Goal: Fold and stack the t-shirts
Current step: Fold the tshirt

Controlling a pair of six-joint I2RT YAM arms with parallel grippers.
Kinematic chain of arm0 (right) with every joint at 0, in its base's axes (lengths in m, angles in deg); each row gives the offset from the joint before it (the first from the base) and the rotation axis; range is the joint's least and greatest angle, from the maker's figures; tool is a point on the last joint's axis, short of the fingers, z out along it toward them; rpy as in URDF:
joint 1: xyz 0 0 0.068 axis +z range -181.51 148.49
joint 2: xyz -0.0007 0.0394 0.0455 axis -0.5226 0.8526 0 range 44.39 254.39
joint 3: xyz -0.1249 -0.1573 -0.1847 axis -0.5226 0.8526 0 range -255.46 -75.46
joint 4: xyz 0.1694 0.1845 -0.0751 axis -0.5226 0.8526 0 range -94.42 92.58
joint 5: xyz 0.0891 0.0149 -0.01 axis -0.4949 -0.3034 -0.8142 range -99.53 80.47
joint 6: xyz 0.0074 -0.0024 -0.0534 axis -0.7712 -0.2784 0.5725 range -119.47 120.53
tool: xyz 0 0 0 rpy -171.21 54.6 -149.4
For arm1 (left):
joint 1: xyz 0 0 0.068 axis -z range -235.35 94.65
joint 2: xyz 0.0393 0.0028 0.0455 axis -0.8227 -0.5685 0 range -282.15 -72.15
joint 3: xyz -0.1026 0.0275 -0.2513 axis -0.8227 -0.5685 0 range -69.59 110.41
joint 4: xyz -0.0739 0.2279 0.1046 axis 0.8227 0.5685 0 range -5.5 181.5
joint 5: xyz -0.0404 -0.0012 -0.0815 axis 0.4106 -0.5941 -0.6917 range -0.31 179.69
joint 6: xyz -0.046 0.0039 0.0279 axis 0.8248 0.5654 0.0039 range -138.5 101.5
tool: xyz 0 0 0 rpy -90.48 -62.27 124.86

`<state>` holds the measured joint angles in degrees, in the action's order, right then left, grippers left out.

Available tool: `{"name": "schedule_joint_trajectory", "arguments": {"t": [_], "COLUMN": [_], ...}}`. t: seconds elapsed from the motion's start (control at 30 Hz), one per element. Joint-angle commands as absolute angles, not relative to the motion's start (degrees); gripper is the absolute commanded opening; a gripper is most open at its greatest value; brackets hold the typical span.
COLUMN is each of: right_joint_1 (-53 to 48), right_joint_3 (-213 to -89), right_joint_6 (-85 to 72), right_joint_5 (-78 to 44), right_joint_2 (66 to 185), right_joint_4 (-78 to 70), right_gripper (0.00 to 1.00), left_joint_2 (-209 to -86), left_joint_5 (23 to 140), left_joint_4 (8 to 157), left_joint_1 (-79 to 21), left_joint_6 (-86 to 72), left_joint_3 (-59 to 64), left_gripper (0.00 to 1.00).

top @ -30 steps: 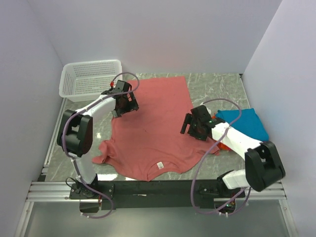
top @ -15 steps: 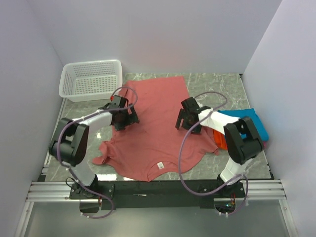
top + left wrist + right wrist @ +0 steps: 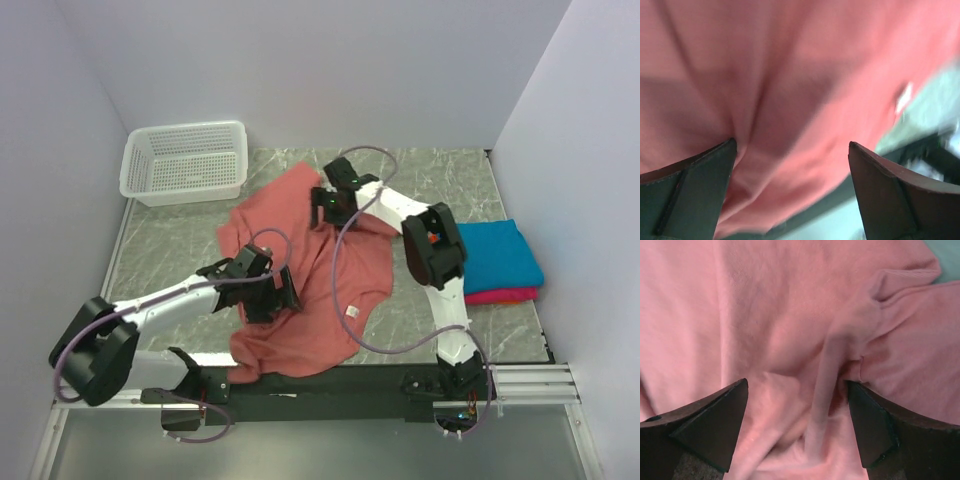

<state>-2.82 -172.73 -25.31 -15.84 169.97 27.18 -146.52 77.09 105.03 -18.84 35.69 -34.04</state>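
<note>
Presently, salmon-red cloth t-shirt [image 3: 300, 345] lies rumpled on marbled surface [image 3: 180, 240]; left gripper [image 3: 283, 296] and right gripper [image 3: 328, 205], jaws apart, hover over it, likely seeking folding holds.

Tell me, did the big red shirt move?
Yes. The red shirt has bunched up and slid left, so its edge has pulled away from the folded blue shirt on the right.

so the left gripper [image 3: 792, 145] sits wide open right over the rumpled salmon-red t-shirt [image 3: 790, 65], blurry white label [image 3: 903, 97] near the shirt's right edge
</note>
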Motion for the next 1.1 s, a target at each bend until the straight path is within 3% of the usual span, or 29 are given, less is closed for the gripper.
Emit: {"name": "schedule_joint_trajectory", "arguments": {"t": [0.0,0.13,0.27,0.53,0.73,1.07], "right_joint_1": [0.9,2.5,2.6,2.5,5.0,10.7], "right_joint_3": [-181.2,-193.3,-192.8,-159.1,-134.2,-127.8], "right_joint_6": [-20.2,-17.2,-15.6,-26.2,-34.8,-39.5], "right_joint_5": [-25.2,-26.4,-23.5,-15.4,-14.6,-13.8], "right_joint_2": [175.8,178.6,171.5,147.9,132.0,133.2], "right_joint_4": [28.9,32.1,32.9,24.7,19.0,17.3], "right_gripper": [0.86,0.86,0.86,0.88,0.88,0.87], "left_joint_2": [-141.2,-139.6,-139.3,-145.4,-161.5,-182.3], "left_joint_5": [70.8,71.0,80.1,100.3,97.8,97.7], "left_joint_4": [106.2,106.0,115.0,123.0,119.1,120.6], "left_joint_1": [-15.1,-11.9,-11.7,-19.6,-29.3,-31.4], "left_joint_6": [38.3,37.5,34.1,30.7,26.8,22.1], "left_joint_3": [-34.7,-33.7,-25.8,-7.0,4.0,18.1], "left_gripper": [0.99,0.99,0.99,1.0,0.99,0.99]}}
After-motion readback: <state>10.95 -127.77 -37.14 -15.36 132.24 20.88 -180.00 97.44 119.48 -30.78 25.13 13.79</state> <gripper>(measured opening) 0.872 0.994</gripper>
